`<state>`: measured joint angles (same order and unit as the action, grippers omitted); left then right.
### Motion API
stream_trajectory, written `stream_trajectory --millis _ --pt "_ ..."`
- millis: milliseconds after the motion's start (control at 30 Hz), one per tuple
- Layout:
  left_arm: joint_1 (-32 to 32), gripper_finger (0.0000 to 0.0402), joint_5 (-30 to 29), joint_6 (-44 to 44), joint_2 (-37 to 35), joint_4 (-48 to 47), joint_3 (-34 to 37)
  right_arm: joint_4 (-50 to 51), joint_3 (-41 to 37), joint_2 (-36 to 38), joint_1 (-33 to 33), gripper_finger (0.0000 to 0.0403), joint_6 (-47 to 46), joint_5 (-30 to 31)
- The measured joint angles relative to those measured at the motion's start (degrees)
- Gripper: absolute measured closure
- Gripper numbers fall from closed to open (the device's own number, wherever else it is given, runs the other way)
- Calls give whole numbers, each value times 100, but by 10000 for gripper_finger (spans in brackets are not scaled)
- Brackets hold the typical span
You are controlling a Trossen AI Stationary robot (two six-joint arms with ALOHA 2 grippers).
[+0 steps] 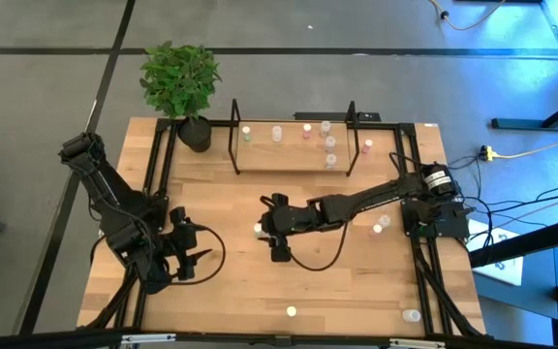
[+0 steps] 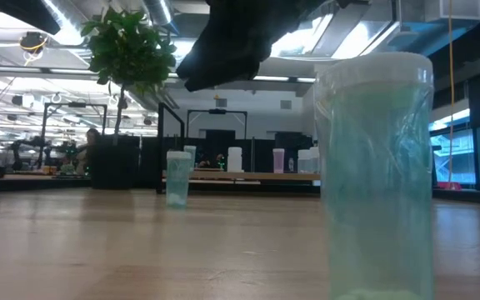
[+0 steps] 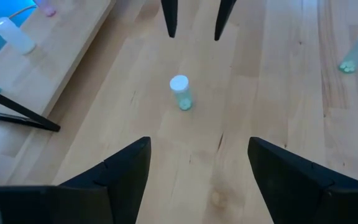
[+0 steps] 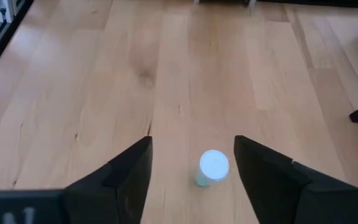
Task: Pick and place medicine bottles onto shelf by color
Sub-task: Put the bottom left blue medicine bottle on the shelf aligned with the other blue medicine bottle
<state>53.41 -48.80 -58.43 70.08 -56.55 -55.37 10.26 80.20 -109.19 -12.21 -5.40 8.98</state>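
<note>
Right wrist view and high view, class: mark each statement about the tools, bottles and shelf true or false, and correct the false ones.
1. The right tool stands open around an upright green bottle. True.
2. The left tool holds a bottle. False: it is open and empty.
3. Several bottles stand on the shelf. True.
4. The potted plant stands at the table's near edge. False: it stands at the far left corner, beside the shelf.

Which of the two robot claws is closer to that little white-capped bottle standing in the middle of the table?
The right gripper is closer: the bottle stands upright between its open fingers. The left gripper waits open, well off toward the table's left side.
</note>
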Motion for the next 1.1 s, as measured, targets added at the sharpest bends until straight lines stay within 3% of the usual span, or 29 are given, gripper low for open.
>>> stream_trajectory --millis 1100 --pt "-2 138 -2 2 0 2 0 -610 0 -952 192 168 440 43"
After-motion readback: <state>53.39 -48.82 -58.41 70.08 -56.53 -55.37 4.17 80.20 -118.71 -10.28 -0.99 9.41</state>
